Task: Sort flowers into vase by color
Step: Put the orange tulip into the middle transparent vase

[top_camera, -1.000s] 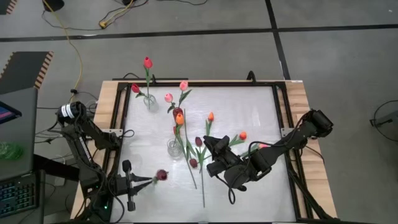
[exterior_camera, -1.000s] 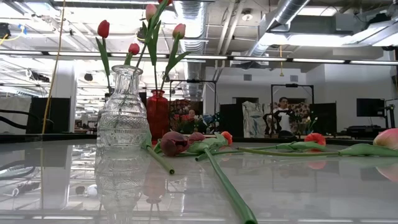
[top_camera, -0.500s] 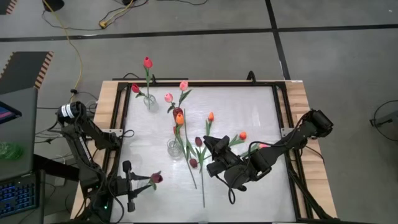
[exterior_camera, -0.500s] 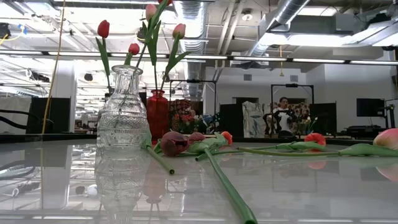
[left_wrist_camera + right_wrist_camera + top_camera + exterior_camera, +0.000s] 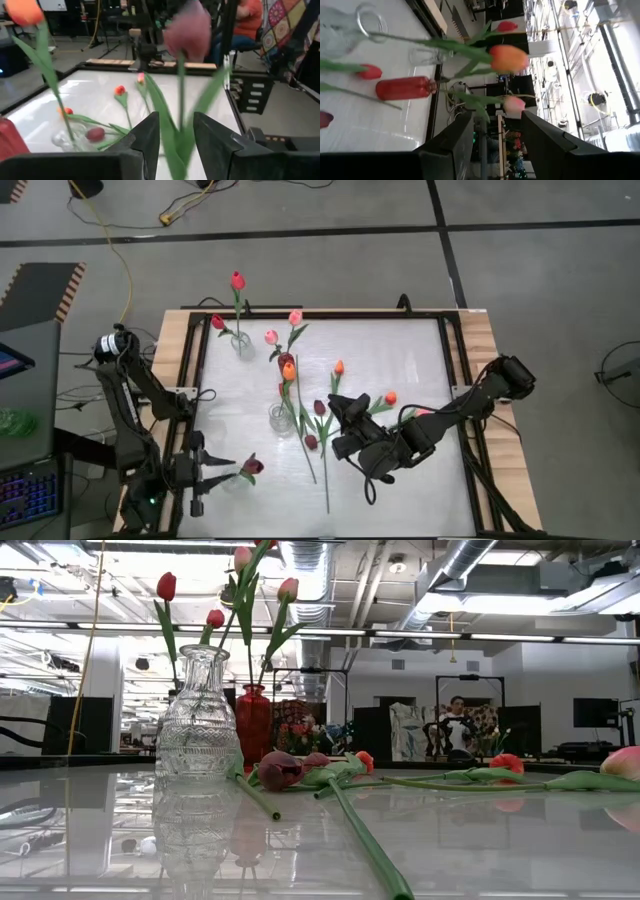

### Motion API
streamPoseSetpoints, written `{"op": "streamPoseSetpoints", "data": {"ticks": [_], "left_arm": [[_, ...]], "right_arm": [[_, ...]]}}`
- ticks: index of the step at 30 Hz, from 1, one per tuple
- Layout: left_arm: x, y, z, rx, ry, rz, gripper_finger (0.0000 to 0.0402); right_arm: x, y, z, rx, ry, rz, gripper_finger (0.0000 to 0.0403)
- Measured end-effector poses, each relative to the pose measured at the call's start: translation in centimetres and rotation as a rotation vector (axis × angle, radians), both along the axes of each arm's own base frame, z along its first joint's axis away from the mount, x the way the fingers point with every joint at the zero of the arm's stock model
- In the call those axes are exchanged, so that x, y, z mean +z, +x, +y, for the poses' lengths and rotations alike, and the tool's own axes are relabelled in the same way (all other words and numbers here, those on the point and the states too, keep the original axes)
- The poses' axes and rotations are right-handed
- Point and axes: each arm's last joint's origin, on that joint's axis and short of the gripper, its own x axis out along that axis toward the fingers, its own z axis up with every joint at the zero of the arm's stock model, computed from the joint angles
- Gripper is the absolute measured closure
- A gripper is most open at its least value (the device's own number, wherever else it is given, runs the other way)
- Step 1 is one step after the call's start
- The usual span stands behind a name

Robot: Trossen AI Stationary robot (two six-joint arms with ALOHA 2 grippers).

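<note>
While left tool [image 5: 213, 472] at desk's [image 5: 420, 360] seven o'clock has let go of dark maroon tulip [image 5: 251, 466] in vase, right tool [image 5: 338, 423] waits wide, centre.

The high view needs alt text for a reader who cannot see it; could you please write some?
Seen from above, the left gripper sits at the white table's near-left corner with a maroon tulip at its fingertips. The right gripper reaches over loose tulips lying mid-table, beside a clear vase holding an orange tulip.
</note>
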Motion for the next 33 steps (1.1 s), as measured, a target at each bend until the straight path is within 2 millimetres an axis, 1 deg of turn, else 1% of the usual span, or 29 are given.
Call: {"op": "streamPoseSetpoints", "data": {"ticks": [4, 7, 10, 13, 15, 18, 21, 23, 25, 28, 30, 33], "left_arm": [[1.7, 0.1, 1.5, 0.045, 0.018, -0.032, 0.0302], [2.9, 0.5, 3.2, 0.088, 0.010, -0.041, 0.0308], [3.6, 1.0, 5.4, 0.108, -0.013, -0.008, 0.0313], [3.9, 1.7, 7.8, 0.134, -0.041, 0.050, 0.0315], [3.9, 2.1, 9.2, 0.158, -0.051, 0.099, 0.0315], [3.7, 2.5, 10.9, 0.190, -0.050, 0.170, 0.0316], [3.5, 2.8, 11.9, 0.212, -0.049, 0.217, 0.0316], [3.4, 3.0, 12.4, 0.223, -0.036, 0.238, 0.0316], [3.4, 3.2, 12.7, 0.228, -0.022, 0.257, 0.0316], [3.3, 3.4, 13.0, 0.234, -0.026, 0.280, 0.0316], [3.2, 3.6, 13.3, 0.243, -0.031, 0.291, 0.0316], [3.2, 3.8, 13.7, 0.271, -0.043, 0.288, 0.0316]], "right_arm": [[0.6, -1.2, -1.3, -0.037, 0.067, -0.029, 0.0212], [1.0, -2.6, -2.6, -0.071, 0.166, -0.067, 0.0212], [1.2, -3.8, -4.1, -0.078, 0.353, -0.094, 0.0212], [0.9, -4.4, -5.6, -0.122, 0.548, -0.096, 0.0212], [0.2, -4.5, -6.5, -0.169, 0.632, -0.096, 0.0212], [-1.7, -4.4, -7.7, -0.233, 0.673, -0.082, 0.0212], [-3.6, -4.0, -8.9, -0.284, 0.722, -0.070, 0.0212], [-4.7, -3.8, -9.6, -0.311, 0.786, -0.062, 0.0212], [-5.4, -3.3, -10.4, -0.324, 0.874, -0.107, 0.0212], [-5.9, -2.8, -11.5, -0.369, 1.002, -0.186, 0.0212], [-6.1, -2.4, -12.3, -0.401, 1.084, -0.266, 0.0212], [-7.0, -1.9, -13.5, -0.475, 1.181, -0.372, 0.0212]]}}
